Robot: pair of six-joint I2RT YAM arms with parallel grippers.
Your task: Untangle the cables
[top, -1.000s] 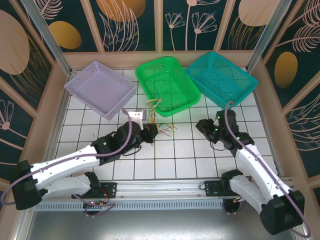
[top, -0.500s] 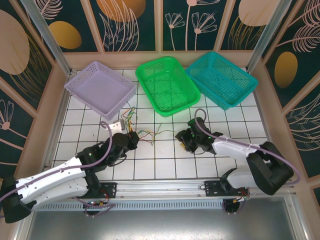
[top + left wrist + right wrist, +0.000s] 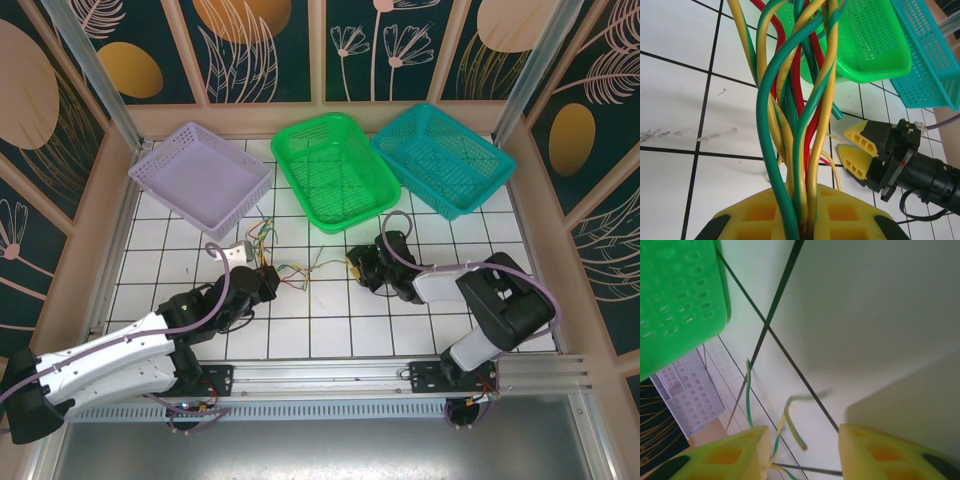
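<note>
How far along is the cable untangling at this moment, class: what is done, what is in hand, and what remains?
Done: nothing is separated yet; the cables are twisted together in one bundle. In hand: the left gripper is shut on that bundle, and the right gripper, jaws open, sits at a loose yellow-green end. Left: probably gripping that end, then pulling each wire free.
</note>
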